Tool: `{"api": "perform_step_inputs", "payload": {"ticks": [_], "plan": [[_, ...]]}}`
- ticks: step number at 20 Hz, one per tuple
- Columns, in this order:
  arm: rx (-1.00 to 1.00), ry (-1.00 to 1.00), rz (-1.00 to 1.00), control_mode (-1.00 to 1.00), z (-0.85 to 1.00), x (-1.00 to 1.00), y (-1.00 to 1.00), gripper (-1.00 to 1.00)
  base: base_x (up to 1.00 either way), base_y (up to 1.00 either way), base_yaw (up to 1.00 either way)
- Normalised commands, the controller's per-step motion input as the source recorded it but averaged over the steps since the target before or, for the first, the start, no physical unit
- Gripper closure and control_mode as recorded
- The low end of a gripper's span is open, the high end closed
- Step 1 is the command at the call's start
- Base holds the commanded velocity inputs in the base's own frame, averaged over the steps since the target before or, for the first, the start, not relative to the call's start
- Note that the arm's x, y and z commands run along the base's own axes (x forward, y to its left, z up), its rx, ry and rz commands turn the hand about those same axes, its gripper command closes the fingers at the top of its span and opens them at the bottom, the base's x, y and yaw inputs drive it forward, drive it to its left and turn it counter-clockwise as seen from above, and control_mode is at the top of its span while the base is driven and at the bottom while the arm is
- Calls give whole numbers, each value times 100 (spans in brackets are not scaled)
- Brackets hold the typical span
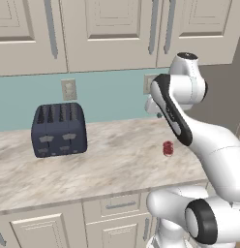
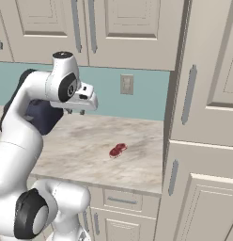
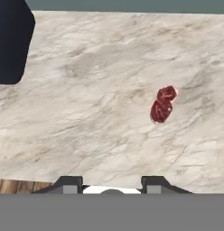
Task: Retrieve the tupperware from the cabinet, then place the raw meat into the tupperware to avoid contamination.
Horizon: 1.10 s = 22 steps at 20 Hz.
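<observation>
The raw meat (image 1: 168, 148) (image 2: 118, 149) (image 3: 163, 104) is a small red chunk with pale streaks, lying on the marble counter (image 1: 107, 164) toward its right end. My gripper (image 2: 75, 112) (image 3: 111, 184) hovers well above the counter, pointing down, open, with nothing between its fingers. In the hand view the meat lies ahead and to the right of the fingertips. The cabinet (image 1: 107, 29) (image 2: 123, 28) hangs above the counter with its doors shut, so the tupperware is hidden.
A dark blue toaster (image 1: 59, 130) (image 3: 12, 40) stands at the counter's left. Wall outlets (image 1: 68, 89) (image 2: 127, 84) sit on the teal backsplash. A tall beige unit (image 2: 203, 117) bounds the counter on the right. Drawers (image 1: 119, 206) run below.
</observation>
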Motion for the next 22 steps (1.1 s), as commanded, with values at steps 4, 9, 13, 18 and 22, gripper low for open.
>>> {"api": "perform_step_inputs", "payload": {"ticks": [4,9,13,18,22], "plan": [[0,0,1,-100,0,-16,-3,-100,0,0,0],[0,-6,5,-100,5,-34,-14,-100,0,0,0],[1,-14,3,-100,19,-37,-16,-100,0,0,0],[0,-17,3,-100,17,-31,-13,-100,0,0,0],[0,-18,1,-100,23,-25,-8,-100,0,0,0]]}}
